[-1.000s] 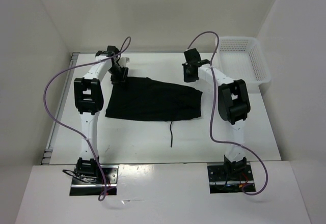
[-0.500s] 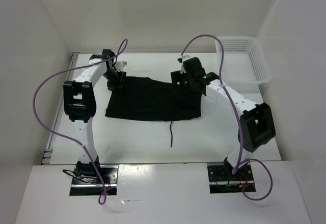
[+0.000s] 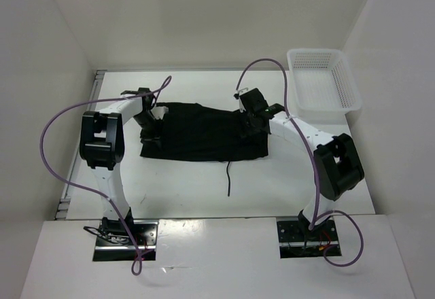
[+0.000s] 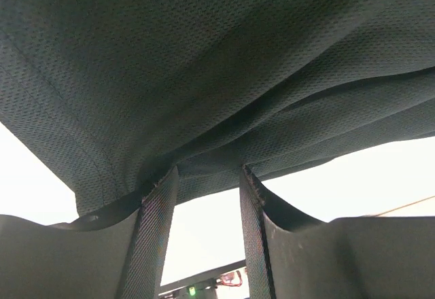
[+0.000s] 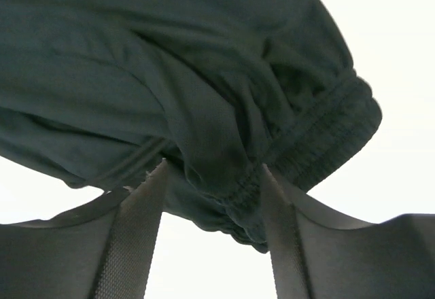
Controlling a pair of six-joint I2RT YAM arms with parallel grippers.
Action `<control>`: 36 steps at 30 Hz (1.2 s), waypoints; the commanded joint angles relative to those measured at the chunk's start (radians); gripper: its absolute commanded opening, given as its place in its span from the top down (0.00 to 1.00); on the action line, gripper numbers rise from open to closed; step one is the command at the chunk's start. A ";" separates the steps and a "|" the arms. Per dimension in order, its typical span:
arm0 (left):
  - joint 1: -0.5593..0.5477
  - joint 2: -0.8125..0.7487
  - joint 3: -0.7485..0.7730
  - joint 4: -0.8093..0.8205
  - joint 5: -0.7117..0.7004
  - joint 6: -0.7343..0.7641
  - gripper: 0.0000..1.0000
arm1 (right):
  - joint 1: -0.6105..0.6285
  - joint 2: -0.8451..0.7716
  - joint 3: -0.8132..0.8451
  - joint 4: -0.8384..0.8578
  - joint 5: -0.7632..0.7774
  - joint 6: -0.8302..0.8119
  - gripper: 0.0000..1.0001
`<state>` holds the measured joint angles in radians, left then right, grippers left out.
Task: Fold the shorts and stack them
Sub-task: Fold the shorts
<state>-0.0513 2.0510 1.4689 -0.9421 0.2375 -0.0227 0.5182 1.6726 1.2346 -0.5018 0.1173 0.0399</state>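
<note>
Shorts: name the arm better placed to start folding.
Right. The waistband of the shorts sits bunched between the open fingers of the right gripper; the left gripper only meets a fabric edge.

The top camera sits high behind the arm bases and looks down and forward over the whole table (image 3: 285,183) to the far wall, taking in the shorts (image 3: 204,134) and the basket (image 3: 317,51) at far right. Each wrist camera looks out from very close. The one past the left gripper (image 4: 204,177) faces the shorts' far left edge, and the one past the right gripper (image 5: 214,170) faces their gathered waistband at far right, cloth the top view also shows.
</note>
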 commanded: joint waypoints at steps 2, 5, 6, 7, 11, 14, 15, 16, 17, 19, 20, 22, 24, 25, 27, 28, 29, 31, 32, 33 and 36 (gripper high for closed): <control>-0.004 -0.061 -0.012 -0.021 0.042 0.023 0.51 | 0.005 -0.016 -0.049 -0.024 0.008 -0.037 0.42; -0.004 -0.081 -0.038 -0.030 0.042 0.023 0.49 | 0.005 -0.048 -0.078 -0.014 -0.027 -0.046 0.42; -0.004 -0.081 -0.050 -0.030 0.042 0.023 0.49 | 0.005 -0.048 -0.078 -0.003 -0.027 -0.046 0.42; -0.004 -0.081 -0.059 -0.030 0.033 0.023 0.49 | 0.005 -0.048 -0.078 -0.003 -0.027 -0.046 0.42; -0.004 -0.057 -0.078 -0.006 -0.003 0.023 0.49 | 0.005 0.001 -0.078 0.006 0.008 -0.046 0.47; -0.004 -0.057 -0.087 0.003 -0.012 0.023 0.52 | 0.005 0.022 -0.078 0.006 0.048 -0.046 0.80; -0.004 -0.057 -0.087 0.003 -0.012 0.023 0.55 | 0.005 0.022 -0.078 0.006 0.059 -0.046 0.89; -0.004 -0.057 -0.087 0.003 -0.012 0.023 0.60 | 0.005 0.009 -0.078 -0.004 0.070 -0.046 0.97; -0.004 -0.057 -0.076 0.003 -0.024 0.023 0.65 | 0.005 0.000 -0.090 -0.013 0.085 -0.046 1.00; -0.004 -0.068 -0.076 -0.006 -0.038 0.023 0.78 | 0.005 -0.042 -0.113 -0.046 0.137 -0.046 1.00; -0.004 -0.077 -0.076 -0.015 -0.047 0.023 0.82 | 0.005 -0.059 -0.127 -0.067 0.137 -0.046 1.00; 0.007 -0.077 -0.064 -0.040 -0.047 0.023 0.93 | 0.005 -0.126 -0.141 -0.076 0.105 -0.073 1.00; 0.019 -0.098 -0.055 -0.069 -0.047 0.023 0.95 | 0.014 -0.201 -0.158 -0.102 0.044 -0.106 1.00; 0.030 -0.098 -0.032 -0.069 -0.047 0.023 0.96 | 0.014 -0.224 -0.173 -0.103 0.030 -0.123 1.00; 0.030 -0.124 -0.018 -0.107 -0.047 0.023 0.96 | 0.048 -0.264 -0.211 -0.116 -0.004 -0.185 1.00; 0.030 -0.124 -0.018 -0.119 -0.047 0.023 0.96 | 0.066 -0.295 -0.227 -0.129 -0.013 -0.208 0.95; 0.030 -0.133 -0.018 -0.129 -0.047 0.023 0.96 | 0.086 -0.306 -0.250 -0.129 -0.022 -0.237 0.90; 0.030 -0.134 -0.028 -0.138 -0.056 0.023 0.95 | 0.114 -0.316 -0.259 -0.129 -0.059 -0.264 0.78; 0.030 -0.134 -0.038 -0.138 -0.056 0.023 0.95 | 0.124 -0.317 -0.268 -0.120 -0.059 -0.274 0.76; 0.030 -0.134 -0.047 -0.138 -0.066 0.023 0.95 | 0.125 -0.306 -0.268 -0.119 -0.059 -0.284 0.73; 0.030 -0.134 -0.061 -0.147 -0.057 0.023 0.95 | 0.193 -0.272 -0.268 -0.139 -0.059 -0.337 0.64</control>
<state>-0.0227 1.9450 1.4155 -1.0447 0.1818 -0.0044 0.6662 1.3830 0.9802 -0.6033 0.0875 -0.2092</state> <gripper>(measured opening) 0.048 0.332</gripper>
